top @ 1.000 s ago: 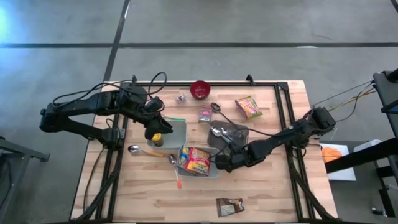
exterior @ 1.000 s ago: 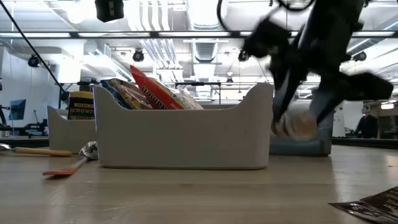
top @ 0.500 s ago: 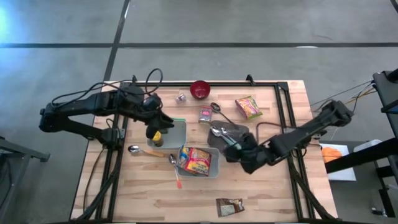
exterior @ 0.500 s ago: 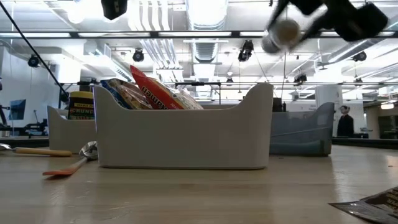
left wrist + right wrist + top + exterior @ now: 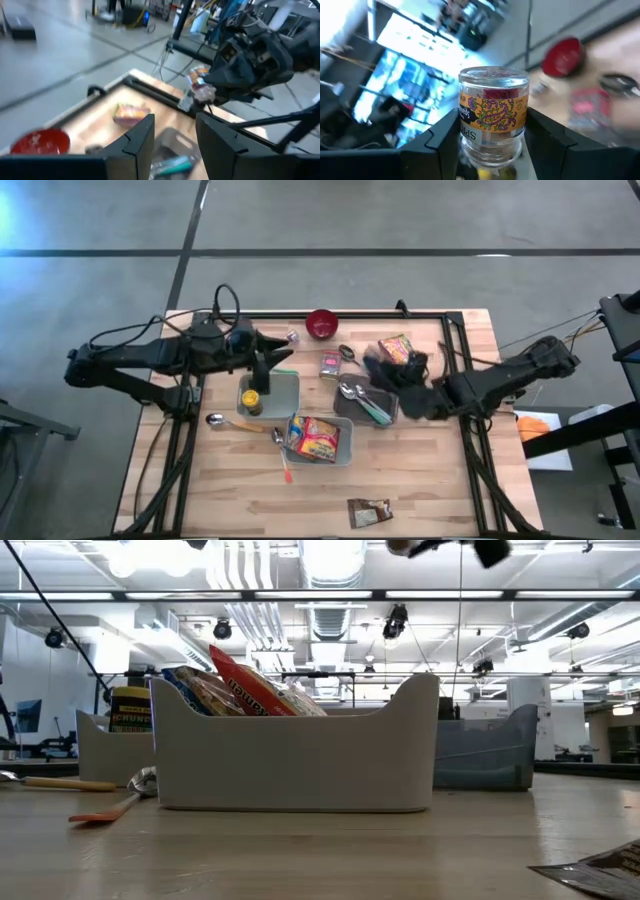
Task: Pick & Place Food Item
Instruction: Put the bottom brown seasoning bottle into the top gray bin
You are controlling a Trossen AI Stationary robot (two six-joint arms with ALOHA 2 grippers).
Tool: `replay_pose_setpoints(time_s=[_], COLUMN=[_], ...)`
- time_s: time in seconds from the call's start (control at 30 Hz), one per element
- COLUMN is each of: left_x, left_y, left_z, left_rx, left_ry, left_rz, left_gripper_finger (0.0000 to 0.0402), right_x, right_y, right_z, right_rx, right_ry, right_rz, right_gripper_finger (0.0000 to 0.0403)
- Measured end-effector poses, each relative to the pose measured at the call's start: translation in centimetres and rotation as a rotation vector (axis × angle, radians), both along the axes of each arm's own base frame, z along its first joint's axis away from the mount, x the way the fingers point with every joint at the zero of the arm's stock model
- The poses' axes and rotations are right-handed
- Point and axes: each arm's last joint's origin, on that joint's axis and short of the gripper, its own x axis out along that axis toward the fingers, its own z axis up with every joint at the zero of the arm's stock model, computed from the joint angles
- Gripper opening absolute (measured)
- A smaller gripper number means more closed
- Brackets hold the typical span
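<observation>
My right gripper point(image 5: 492, 122) is shut on a glass spice jar point(image 5: 493, 107) with an orange label. It holds the jar high above the grey bin point(image 5: 392, 412) and also shows in the left wrist view point(image 5: 202, 94) and at the top of the low view point(image 5: 402, 547). My left gripper point(image 5: 175, 137) is open with nothing between its fingers, above the far rim of the pale bin point(image 5: 285, 392). A yellow-lidded jar point(image 5: 252, 397) stands in that bin. A ramen packet point(image 5: 316, 436) lies in the white bin point(image 5: 346, 448). My right gripper pinches the spice jar's labelled body point(image 5: 466, 125) between its two fingers, one on each side. The fingers point(image 5: 545, 135) lie near level and point toward the table's left. The jar is lifted clear of the table and the bins.
A red bowl point(image 5: 321, 324), a pink packet point(image 5: 330, 365) and a snack packet point(image 5: 397, 350) lie toward the far edge. Spoons point(image 5: 362, 398) rest in the grey bin. An orange-handled spoon point(image 5: 283, 460) and a brown packet point(image 5: 368, 512) lie near the front.
My right gripper has risen from beside the white bin and gone toward the far edge, tipping from pointing down to near level, with the spice jar carried along. My left gripper has swung up from above the yellow-lidded jar to near level, pointing right.
</observation>
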Motion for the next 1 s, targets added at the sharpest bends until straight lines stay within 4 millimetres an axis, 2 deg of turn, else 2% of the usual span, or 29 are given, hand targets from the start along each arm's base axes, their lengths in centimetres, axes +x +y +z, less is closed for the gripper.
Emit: replay_pose_setpoints(time_s=[0.2,0.33,0.63,0.73,1.0], left_x=[2.5,4.0,6.1,6.6,7.1], left_y=[-0.7,-1.0,-1.1,-1.2,-1.1], left_z=[-1.1,-1.8,-2.1,-2.2,-2.2], left_rx=[0.238,0.389,0.446,0.433,0.412], left_ry=[-0.007,0.027,-0.050,-0.064,-0.093], left_rz=[-0.054,-0.085,-0.089,-0.113,-0.065], left_gripper_finger=[0.0146,0.0146,0.0155,0.0186,0.0304], right_x=[2.1,2.6,2.9,2.9,3.1], right_y=[-2.8,-4.4,-5.3,-5.2,-6.0], right_z=[2.5,3.4,3.8,3.8,3.9], right_rx=[-0.067,-0.087,-0.070,-0.070,-0.020], right_ry=[-0.114,-0.183,-0.225,-0.223,-0.272], right_rz=[0.095,0.155,0.256,0.261,0.346], right_gripper_finger=[0.0176,0.0176,0.0176,0.0176,0.0176])
